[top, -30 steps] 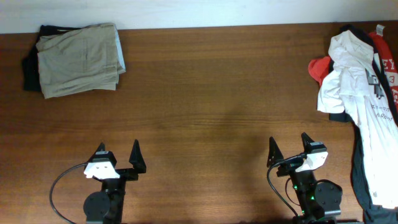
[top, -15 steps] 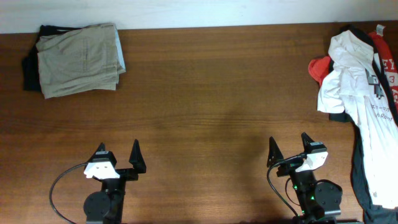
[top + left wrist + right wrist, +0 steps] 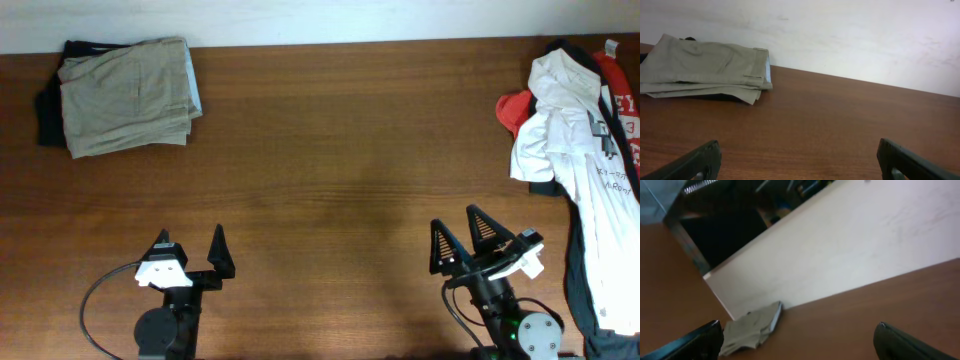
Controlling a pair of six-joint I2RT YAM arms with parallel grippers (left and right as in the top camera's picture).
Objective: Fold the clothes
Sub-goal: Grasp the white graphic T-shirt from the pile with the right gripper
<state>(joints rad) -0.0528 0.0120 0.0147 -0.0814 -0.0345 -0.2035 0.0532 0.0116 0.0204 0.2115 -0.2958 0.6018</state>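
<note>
A crumpled white T-shirt (image 3: 580, 140) with small dark lettering lies at the table's right edge, on top of black (image 3: 578, 290) and red (image 3: 515, 108) garments. My left gripper (image 3: 189, 246) is open and empty near the front left of the table; its fingers frame bare wood in the left wrist view (image 3: 800, 157). My right gripper (image 3: 462, 236) is open and empty at the front right, left of the clothes pile, and tilted; in the right wrist view (image 3: 800, 337) it faces the far left of the table.
A folded khaki-beige garment (image 3: 127, 94) lies on dark cloth at the back left corner; it also shows in the left wrist view (image 3: 705, 67) and the right wrist view (image 3: 752, 329). A pale wall (image 3: 840, 35) runs behind the brown wooden table (image 3: 330, 160).
My right arm has shifted and turned, so its gripper now tilts toward the left. The left arm and the clothes have not moved.
</note>
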